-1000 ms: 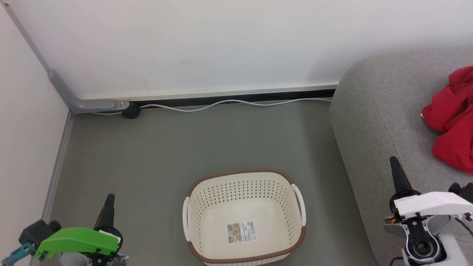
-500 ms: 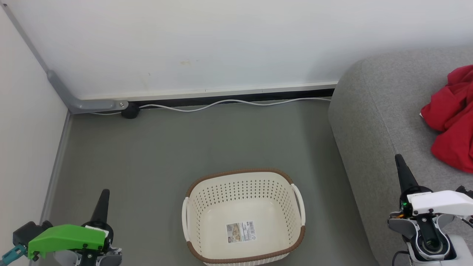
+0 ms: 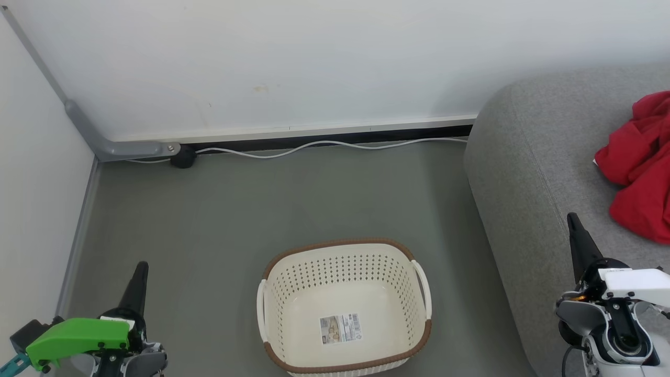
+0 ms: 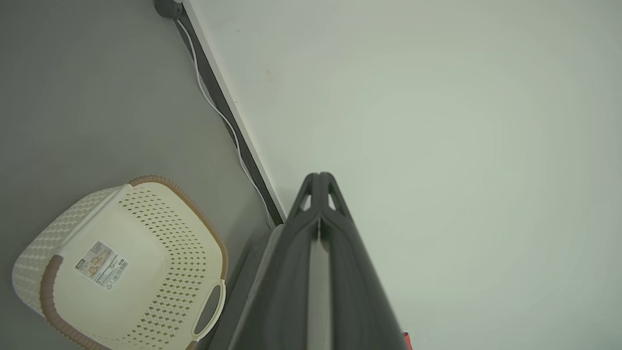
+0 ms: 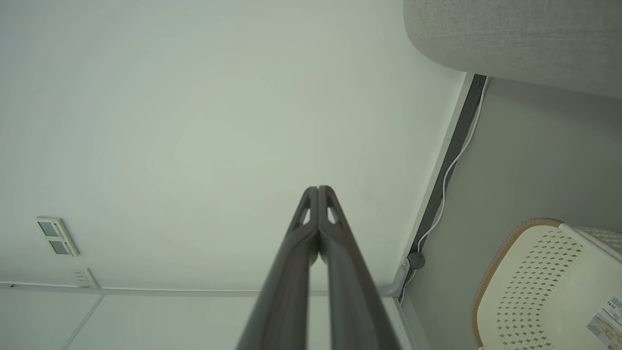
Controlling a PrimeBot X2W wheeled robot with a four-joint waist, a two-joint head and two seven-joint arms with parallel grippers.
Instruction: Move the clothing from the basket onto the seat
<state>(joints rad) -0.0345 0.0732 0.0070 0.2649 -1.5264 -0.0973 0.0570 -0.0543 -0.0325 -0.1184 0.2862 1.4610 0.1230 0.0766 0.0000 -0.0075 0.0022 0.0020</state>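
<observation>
If taking hold of the limp bright red fabric clothing [image 3: 641, 173] heaped on the light grey woven seat cushion [image 3: 523, 173] (probably light, sure to drape), pinch a raised fold, noting the cream perforated plastic basket [image 3: 340, 243] empty, left gripper [image 3: 139, 272] and right gripper [image 3: 576, 228] closed on nothing.

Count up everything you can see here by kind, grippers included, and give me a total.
Cream-white perforated plastic laundry basket with brown rim: 1
Light grey woven-fabric sofa seat: 1
Heap of bright red clothing: 1
Thin white cable along the wall: 1
Dark two-fingered left gripper and right gripper: 2
Total: 6
</observation>
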